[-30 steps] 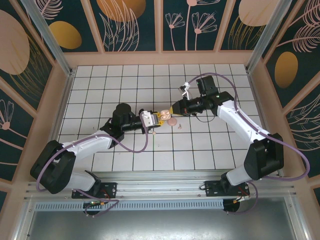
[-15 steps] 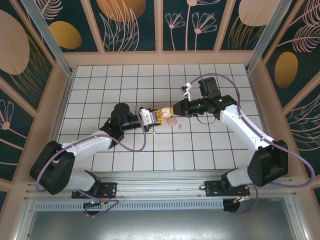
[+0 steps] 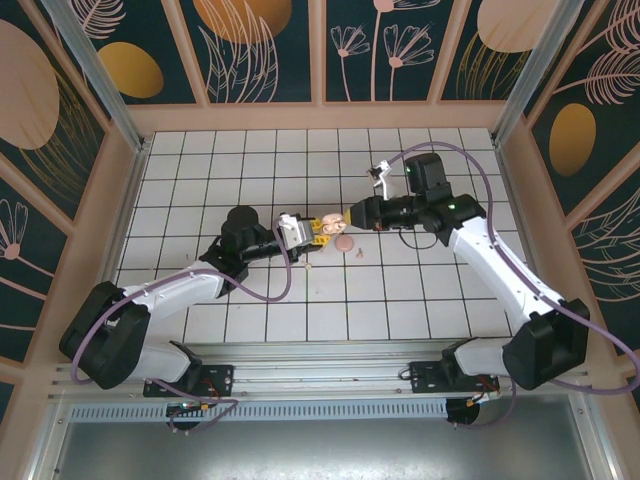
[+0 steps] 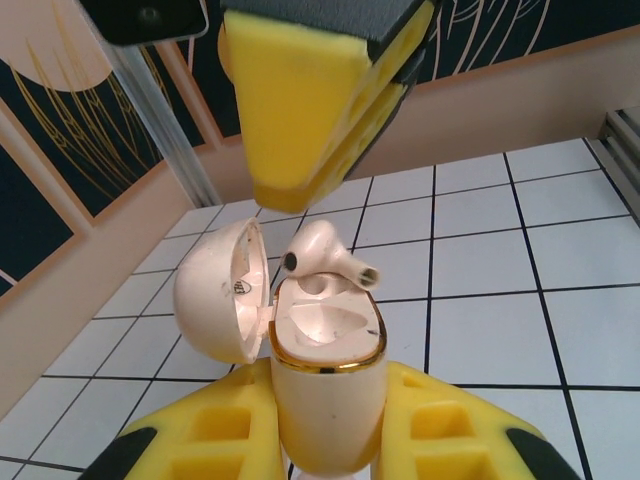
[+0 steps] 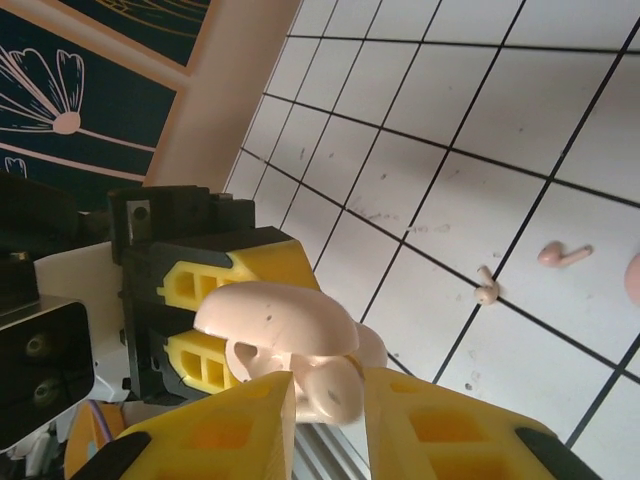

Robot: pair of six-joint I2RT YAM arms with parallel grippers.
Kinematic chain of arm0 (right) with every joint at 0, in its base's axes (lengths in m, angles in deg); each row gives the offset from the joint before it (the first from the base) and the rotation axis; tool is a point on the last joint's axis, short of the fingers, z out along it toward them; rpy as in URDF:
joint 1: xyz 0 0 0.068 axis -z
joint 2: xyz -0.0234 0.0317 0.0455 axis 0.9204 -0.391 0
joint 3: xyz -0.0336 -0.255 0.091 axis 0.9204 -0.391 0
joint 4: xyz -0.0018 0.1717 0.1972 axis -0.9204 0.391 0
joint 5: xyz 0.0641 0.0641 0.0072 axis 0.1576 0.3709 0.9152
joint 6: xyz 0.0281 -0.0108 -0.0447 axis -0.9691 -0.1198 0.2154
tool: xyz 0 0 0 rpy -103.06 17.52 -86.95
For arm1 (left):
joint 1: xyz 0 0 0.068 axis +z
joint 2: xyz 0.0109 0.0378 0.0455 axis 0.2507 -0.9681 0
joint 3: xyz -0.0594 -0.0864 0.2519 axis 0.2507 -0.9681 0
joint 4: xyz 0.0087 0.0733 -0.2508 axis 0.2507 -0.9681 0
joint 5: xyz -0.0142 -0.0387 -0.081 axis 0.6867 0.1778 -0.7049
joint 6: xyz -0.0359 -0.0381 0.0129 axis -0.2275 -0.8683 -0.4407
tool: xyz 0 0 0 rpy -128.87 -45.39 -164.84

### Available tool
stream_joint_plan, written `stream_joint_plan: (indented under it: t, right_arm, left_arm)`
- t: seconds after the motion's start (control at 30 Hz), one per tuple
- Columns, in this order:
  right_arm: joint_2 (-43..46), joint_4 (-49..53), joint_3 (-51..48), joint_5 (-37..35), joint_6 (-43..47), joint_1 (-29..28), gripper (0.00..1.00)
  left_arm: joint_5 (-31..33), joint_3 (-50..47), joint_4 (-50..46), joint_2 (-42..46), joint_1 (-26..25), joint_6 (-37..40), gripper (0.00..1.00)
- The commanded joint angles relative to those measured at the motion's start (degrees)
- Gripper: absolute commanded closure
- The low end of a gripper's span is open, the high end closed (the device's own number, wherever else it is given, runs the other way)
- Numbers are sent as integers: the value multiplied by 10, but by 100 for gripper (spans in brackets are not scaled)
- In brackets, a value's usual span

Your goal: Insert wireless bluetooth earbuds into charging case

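up above the tabletop [image 4: 500, 330], the left claw [image 4: 325, 432] is shut tight on the case [image 4: 325, 400] to hold it steady, lid open, while the right claw [image 5: 328, 385], open a bit and holding nothing, hangs just over the earbud [image 4: 320, 255] resting half in its hole.

I read the charging case [image 4: 325, 400] as upright, pale beige with a gold rim, its lid hinged open to the left. One earbud [image 4: 322, 255] lies tilted across the open top, not seated. A second earbud [image 5: 565, 255] lies on the tiles.
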Motion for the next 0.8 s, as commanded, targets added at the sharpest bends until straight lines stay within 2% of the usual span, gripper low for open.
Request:
stream_joint_plan:
  t: [0.0, 0.27, 0.57, 0.7, 0.77]
  right_arm:
    - [27, -13, 17, -14, 21, -8, 75]
    - [18, -6, 21, -33, 28, -23, 74]
    - [2, 94, 17, -149, -20, 11, 67]
    - [-11, 165, 1, -194, 5, 29, 65]
    - [-21, 185, -16, -214, -9, 44, 64]
  left_arm:
    - [-20, 6, 31, -2, -3, -21, 88]
    - [-15, 7, 47, -8, -4, -40, 88]
    - [3, -7, 86, -26, -4, -100, 88]
    - [12, -17, 88, -20, -4, -109, 88]
    - [15, -23, 84, -14, -4, -110, 88]
